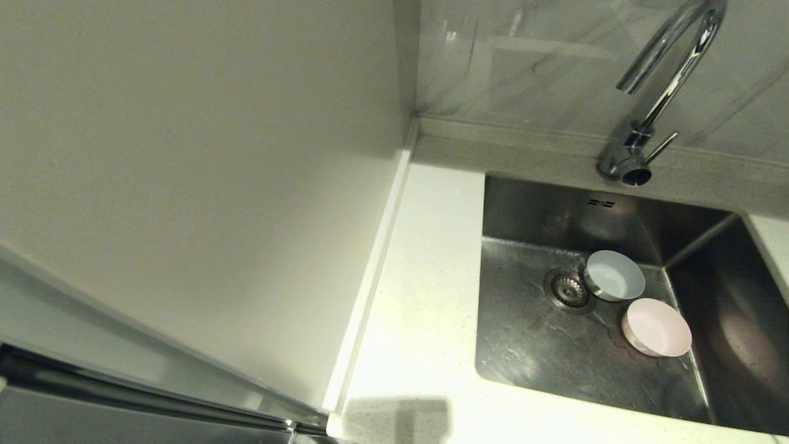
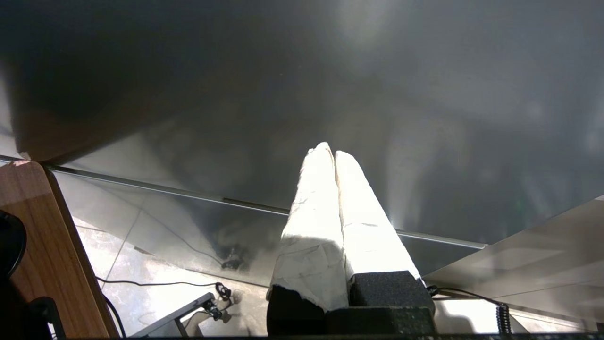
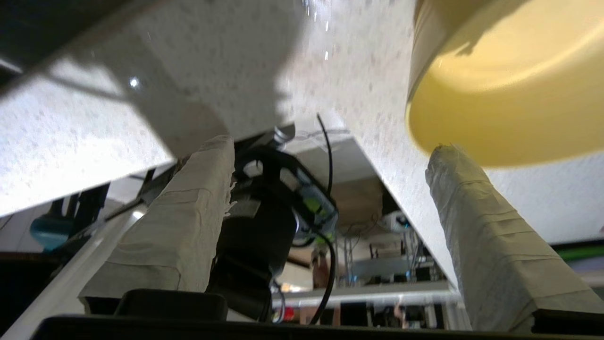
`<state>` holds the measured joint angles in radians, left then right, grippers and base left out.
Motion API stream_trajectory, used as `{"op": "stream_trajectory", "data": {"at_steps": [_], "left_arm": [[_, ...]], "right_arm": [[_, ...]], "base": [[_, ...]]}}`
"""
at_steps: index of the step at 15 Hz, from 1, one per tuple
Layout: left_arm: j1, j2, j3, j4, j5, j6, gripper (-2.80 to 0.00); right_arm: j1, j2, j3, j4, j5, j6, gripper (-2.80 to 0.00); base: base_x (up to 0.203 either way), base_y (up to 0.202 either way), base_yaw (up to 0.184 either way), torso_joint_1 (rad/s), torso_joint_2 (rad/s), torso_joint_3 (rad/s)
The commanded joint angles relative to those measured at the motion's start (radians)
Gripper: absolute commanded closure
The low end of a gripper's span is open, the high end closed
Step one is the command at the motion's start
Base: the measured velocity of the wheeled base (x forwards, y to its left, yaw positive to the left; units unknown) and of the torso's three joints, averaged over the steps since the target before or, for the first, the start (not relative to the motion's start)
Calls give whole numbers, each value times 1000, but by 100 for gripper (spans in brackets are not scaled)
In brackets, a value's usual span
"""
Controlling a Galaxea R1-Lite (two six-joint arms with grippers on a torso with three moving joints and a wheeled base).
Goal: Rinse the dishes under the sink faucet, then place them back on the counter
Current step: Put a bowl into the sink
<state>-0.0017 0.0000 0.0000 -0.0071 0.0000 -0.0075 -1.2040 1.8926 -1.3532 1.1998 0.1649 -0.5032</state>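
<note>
In the head view the steel sink holds the pale blue bowl beside the round drain. The pale pink bowl lies just in front of the blue one. The chrome faucet arches over the sink's back edge. Neither arm shows there. In the right wrist view the yellow bowl rests on the white speckled counter. My right gripper is open with nothing between its fingers, and one fingertip is at the bowl's rim. My left gripper is shut and empty, down away from the sink.
White counter runs along the sink's left side, bounded by a raised strip and a plain wall. Grey marbled tiles back the faucet. The left wrist view faces a dark steel panel, with floor and cables below.
</note>
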Motion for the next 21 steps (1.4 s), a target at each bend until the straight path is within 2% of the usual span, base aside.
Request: {"op": "stream_trajectory", "data": {"at_steps": [1,6,8,13,16,21], "left_arm": [[0,0,3,-1,0,0,0],[0,0,3,-1,0,0,0],[0,0,3,-1,0,0,0],[0,0,3,-1,0,0,0],[0,0,3,-1,0,0,0],[0,0,3,-1,0,0,0]], "right_arm": [[2,3,-6,-7,3,-3,-280],[1,22,-14,-8,11,-1,-280],[2,39,-26,-8,53,-6,-280],[14,113,-125,-8,79,-8,-280],[23,156,-195,-8,83,-7,-280],[23,186,-226,-9,72,-13,-280]], "base": [[0,0,0,0,0,0],[0,0,0,0,0,0],[0,0,0,0,0,0],[0,0,0,0,0,0],[0,0,0,0,0,0],[0,0,0,0,0,0]]}}
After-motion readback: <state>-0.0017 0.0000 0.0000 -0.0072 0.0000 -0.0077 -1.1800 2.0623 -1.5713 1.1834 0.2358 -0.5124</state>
